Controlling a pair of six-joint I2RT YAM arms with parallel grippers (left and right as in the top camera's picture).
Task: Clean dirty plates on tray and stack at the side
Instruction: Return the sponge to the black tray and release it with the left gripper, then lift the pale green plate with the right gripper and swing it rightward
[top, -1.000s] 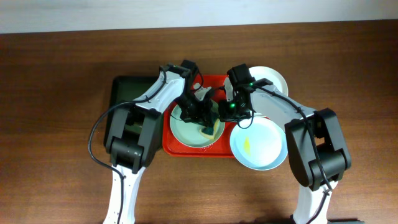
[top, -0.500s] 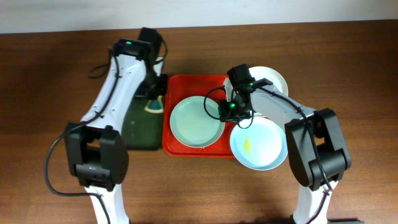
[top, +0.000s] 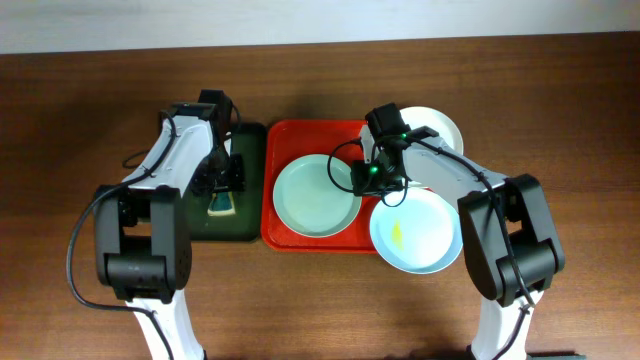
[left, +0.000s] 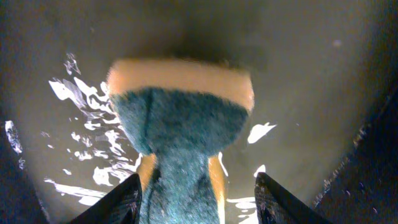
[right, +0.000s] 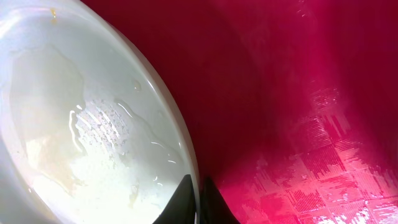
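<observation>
Over the dark green tray (top: 252, 215) is where your left gripper (top: 222, 186) now sits. Half a second ago it hung at that tray's far end, and a second ago it was on the mint green plate (top: 315, 200) with the sponge (top: 222, 206). The sponge now lies on the green tray. From the left wrist, the fingers (left: 115, 202) stand spread with the sponge between them and a gap on one side, so nothing is gripped.

Your right gripper (top: 366, 180) has not moved and stays pinched on the mint plate's rim, inside the red tray (top: 300, 140). The pale blue plate (top: 420, 245), with its yellow smear (top: 397, 234), and the white plate (top: 440, 128) lie where they did.

Everything rests on a dark brown wooden table (top: 560, 120), with a pale wall (top: 320, 20) along the far edge.

Your right arm covers part of the white plate, and the blue plate hides the red tray's near right corner. The right wrist view catches a wet slice of the mint plate and a stretch of the red tray.
</observation>
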